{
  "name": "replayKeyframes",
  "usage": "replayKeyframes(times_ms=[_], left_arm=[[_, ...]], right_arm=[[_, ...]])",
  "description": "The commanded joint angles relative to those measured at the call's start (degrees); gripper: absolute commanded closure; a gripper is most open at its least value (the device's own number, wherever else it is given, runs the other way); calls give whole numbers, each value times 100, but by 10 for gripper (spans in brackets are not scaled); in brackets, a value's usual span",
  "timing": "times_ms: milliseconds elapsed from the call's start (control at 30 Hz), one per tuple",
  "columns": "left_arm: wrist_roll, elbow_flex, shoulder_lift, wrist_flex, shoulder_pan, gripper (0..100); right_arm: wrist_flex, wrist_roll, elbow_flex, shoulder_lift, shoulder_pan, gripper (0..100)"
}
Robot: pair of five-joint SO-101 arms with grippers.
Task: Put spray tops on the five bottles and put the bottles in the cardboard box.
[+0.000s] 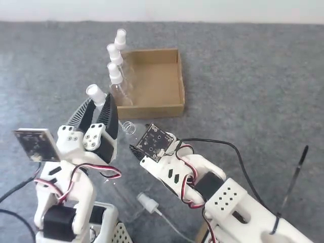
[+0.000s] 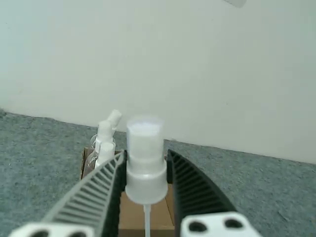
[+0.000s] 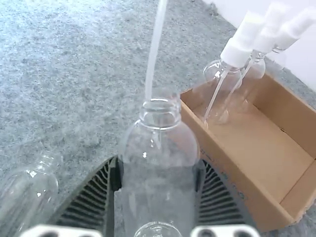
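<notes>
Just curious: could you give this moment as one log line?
left gripper: shut on spray top | right gripper: shut on bottle | tube: in neck | box: three capped bottles

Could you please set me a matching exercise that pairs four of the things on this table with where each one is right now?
Things:
1. raised spray top
2. upright uncapped bottle
3. three capped bottles
4. loose spray top

Places:
A. lying on the grey table near the arm bases
B. gripped in the right tool
C. inside the cardboard box, along one wall
D. gripped in the left tool

Pairs: 1-D, 2-B, 3-C, 4-A
</notes>
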Motion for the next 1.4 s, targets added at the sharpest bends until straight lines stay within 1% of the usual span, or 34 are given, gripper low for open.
replayKeyframes(times_ms=[0, 167, 367, 500, 633, 800, 1033, 1167, 1367], left_arm=[[-70, 92, -35, -167, 26, 988], [-70, 154, -35, -141, 220, 987], [-79, 312, -35, -176, 273, 987], [-281, 312, -35, -141, 431, 987], [-466, 365, -35, -79, 659, 983], [-510, 374, -35, -44, 844, 878], [-501, 136, -44, 255, 862, 779], [-492, -145, -44, 545, 853, 749], [-519, -391, -44, 589, 809, 739]], right_arm=[[-145, 79, -387, -207, 40, 975], [-444, 79, -387, -207, 57, 975], [-497, 79, -387, -207, 48, 975], [-505, 70, -387, -312, 66, 975], [-444, 70, -343, -831, 84, 975], [-497, 70, -9, -1393, 84, 975], [-497, 70, 53, -1420, 84, 975], [-497, 35, 62, -1420, 171, 975], [-470, 26, 70, -1411, 391, 975]])
